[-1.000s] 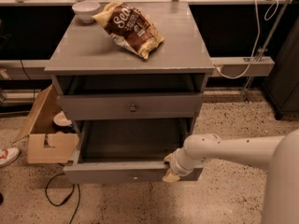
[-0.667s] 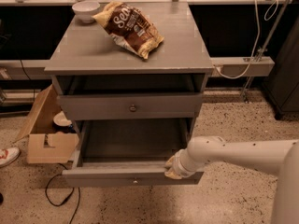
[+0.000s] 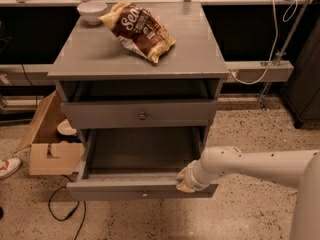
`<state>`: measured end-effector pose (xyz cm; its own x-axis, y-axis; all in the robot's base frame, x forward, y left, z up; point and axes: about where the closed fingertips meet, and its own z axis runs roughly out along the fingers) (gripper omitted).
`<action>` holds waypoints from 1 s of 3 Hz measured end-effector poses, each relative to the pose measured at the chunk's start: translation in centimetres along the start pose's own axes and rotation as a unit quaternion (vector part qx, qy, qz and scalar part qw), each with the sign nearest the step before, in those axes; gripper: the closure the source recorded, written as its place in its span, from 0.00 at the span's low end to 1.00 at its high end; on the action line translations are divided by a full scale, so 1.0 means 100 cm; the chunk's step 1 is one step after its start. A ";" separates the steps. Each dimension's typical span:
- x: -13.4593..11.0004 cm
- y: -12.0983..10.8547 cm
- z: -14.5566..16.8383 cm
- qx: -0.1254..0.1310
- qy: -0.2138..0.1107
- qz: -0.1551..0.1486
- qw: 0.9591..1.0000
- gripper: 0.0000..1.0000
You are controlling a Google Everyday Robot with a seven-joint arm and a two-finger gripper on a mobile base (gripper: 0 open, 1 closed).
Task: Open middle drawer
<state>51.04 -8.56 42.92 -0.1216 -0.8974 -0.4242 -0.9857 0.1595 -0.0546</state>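
At the right end of the front panel of the cabinet's middle drawer, the robot's cream-tipped gripper (image 3: 186, 180) rests on the panel's top edge. Whether it is open wide or narrow cannot be told. The white tubular arm (image 3: 250, 164) reaches in from the cabinet's right.

The wide grey-painted wooden middle drawer (image 3: 125, 190), with a small round metal knob (image 3: 145, 194) at the centre of its low front, stands well out from the grey wooden cabinet (image 3: 212, 91), its inside bare. Directly above it, the taller-fronted grey drawer (image 3: 110, 115) sits partly open.

On the cabinet's grey tabletop (image 3: 100, 51) a brown and yellow crisp bag (image 3: 140, 30) lies toward the back, with a small white bowl (image 3: 92, 10) at the back left corner.

On the speckled floor to the cabinet's left is an open brown cardboard box (image 3: 50, 151), and a thin black cable (image 3: 65, 209) loops in front of it.
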 end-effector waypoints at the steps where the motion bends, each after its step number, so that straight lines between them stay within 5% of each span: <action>1: 0.000 0.000 0.000 0.000 0.000 0.000 1.000 0.28; 2: -0.002 0.000 -0.003 0.000 0.000 0.000 1.000 0.04; 3: -0.018 -0.003 -0.022 0.017 0.003 -0.017 1.000 0.00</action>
